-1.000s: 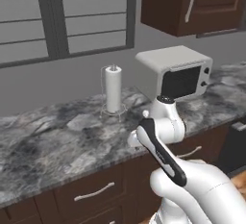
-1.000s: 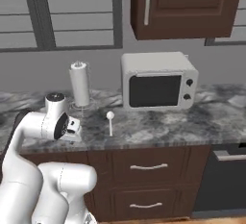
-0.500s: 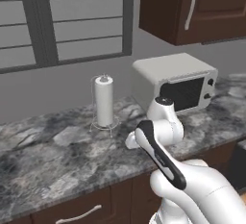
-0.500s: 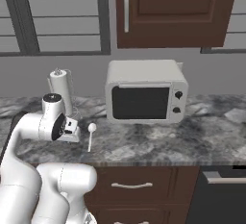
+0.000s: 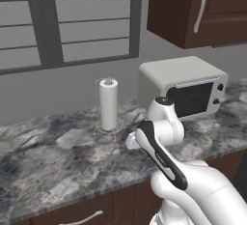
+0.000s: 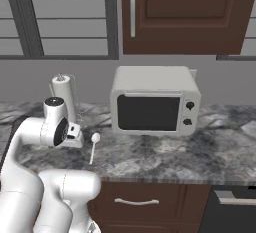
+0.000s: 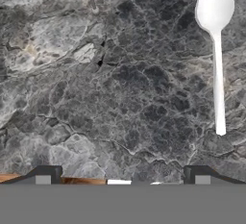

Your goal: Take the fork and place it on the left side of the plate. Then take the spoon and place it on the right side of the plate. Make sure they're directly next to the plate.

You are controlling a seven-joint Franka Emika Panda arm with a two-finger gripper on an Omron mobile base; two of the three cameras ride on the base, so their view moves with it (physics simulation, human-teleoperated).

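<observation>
My gripper [image 7: 122, 172] is spread wide and holds nothing, above the marble counter [image 7: 120, 98]. The spoon [image 7: 215, 50] lies at upper right of the hand view, in front of the microwave [image 6: 154, 102].

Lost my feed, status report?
Gripper open, empty, above counter. Spoon lies flat right of it, untouched. Nothing between them.
</observation>
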